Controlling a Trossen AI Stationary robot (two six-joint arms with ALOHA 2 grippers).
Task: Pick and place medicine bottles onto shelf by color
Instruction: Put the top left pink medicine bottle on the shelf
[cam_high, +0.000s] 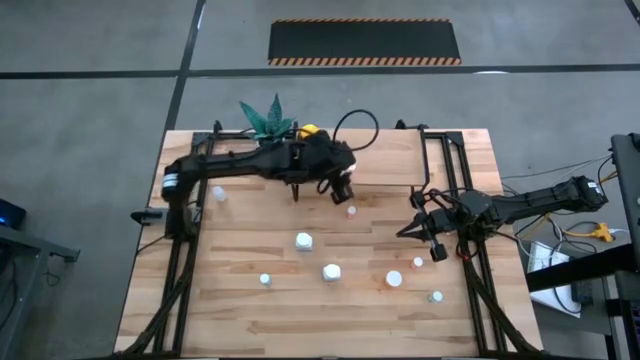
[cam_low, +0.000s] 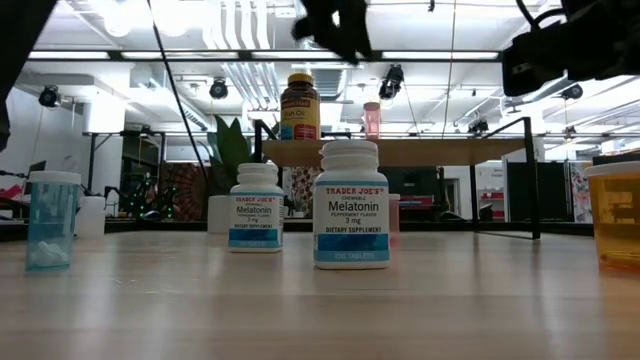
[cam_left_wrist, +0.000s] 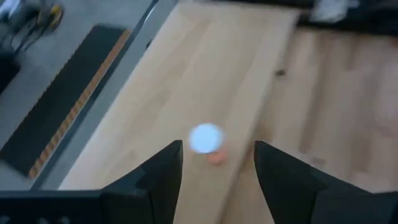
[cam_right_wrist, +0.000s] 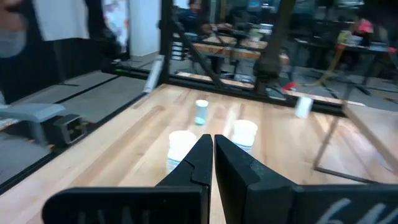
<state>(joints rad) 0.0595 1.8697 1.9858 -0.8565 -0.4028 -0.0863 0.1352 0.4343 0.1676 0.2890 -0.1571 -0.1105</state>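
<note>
My left gripper (cam_left_wrist: 217, 147) hangs open above the shelf (cam_left_wrist: 186, 81), at the far middle of the table (cam_high: 342, 190). Below and just beyond its fingertips a small bottle with a white cap and a pinkish body (cam_left_wrist: 206, 138) stands on the shelf board, touched by nothing. In the low view this bottle (cam_low: 372, 118) and the amber bottle with the yellow cap (cam_low: 300, 104) stand on the shelf (cam_low: 440, 151). Several white bottles (cam_high: 331, 271) stand on the table. My right gripper (cam_high: 412, 231) waits shut at the table's right side.
A green plant (cam_high: 267, 118) stands at the far edge, left of the amber bottle (cam_high: 308, 130). Two Melatonin bottles (cam_low: 351, 203) stand close to the low camera. A small white-capped bottle (cam_high: 351, 211) stands near the left gripper. Black frames (cam_high: 452, 170) flank the table.
</note>
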